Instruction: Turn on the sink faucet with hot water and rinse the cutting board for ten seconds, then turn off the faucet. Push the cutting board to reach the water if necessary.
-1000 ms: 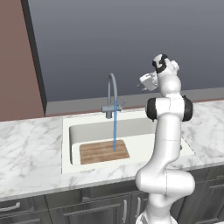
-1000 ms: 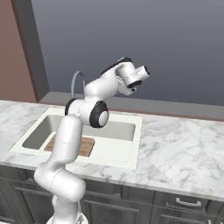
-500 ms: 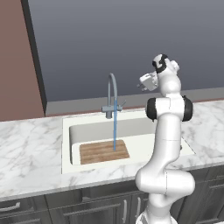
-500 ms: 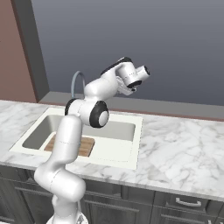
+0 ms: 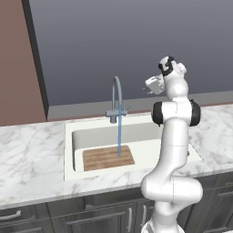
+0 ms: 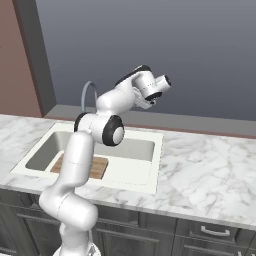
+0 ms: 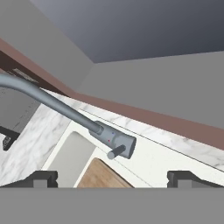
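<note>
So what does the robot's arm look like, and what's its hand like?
The arm is made of smooth, shiny white rounded tubes, like fat sausages joined together. Dark black rings sit at the joints, such as the big round one at its elbow. At the end sits a small white boxy gripper with two little dark fingertips. I can't see any cables or writing on it.

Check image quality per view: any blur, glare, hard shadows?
Left base view: sharp, flat light, water a clean line onto the board. Right base view: sharp, no glare on the sink rim. Hand view: crisp faucet, rolled framing.
</note>
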Controlling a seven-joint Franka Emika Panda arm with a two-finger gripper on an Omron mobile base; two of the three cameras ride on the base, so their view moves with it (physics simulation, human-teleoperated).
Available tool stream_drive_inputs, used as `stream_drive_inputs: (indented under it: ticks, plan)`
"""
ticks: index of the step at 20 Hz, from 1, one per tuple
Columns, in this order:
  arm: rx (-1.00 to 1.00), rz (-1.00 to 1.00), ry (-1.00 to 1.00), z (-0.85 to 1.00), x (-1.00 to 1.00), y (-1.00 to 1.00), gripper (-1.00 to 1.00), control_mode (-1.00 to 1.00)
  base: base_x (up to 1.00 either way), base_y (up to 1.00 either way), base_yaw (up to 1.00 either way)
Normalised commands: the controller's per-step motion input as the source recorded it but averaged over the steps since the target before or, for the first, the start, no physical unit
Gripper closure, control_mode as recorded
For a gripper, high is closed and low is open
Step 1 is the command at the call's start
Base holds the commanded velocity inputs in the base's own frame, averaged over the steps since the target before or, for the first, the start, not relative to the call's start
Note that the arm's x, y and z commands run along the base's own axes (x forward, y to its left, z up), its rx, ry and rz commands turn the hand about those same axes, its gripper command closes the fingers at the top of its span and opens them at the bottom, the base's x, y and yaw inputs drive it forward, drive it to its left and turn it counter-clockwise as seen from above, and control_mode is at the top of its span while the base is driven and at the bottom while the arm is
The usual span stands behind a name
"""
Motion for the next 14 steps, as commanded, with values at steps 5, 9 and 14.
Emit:
stream_drive_inputs:
  ticks: [5, 9, 14]
  plan:
    - [0.0, 0.0, 0.0, 0.0, 0.0, 0.0, -1.0, -1.0, 0.0, 0.0, 0.0]
    - [0.0, 0.0, 0.0, 0.0, 0.0, 0.0, -1.0, -1.0, 0.0, 0.0, 0.0]
    - [0.0, 0.0, 0.0, 0.0, 0.0, 0.0, -1.0, -1.0, 0.0, 0.0, 0.0]
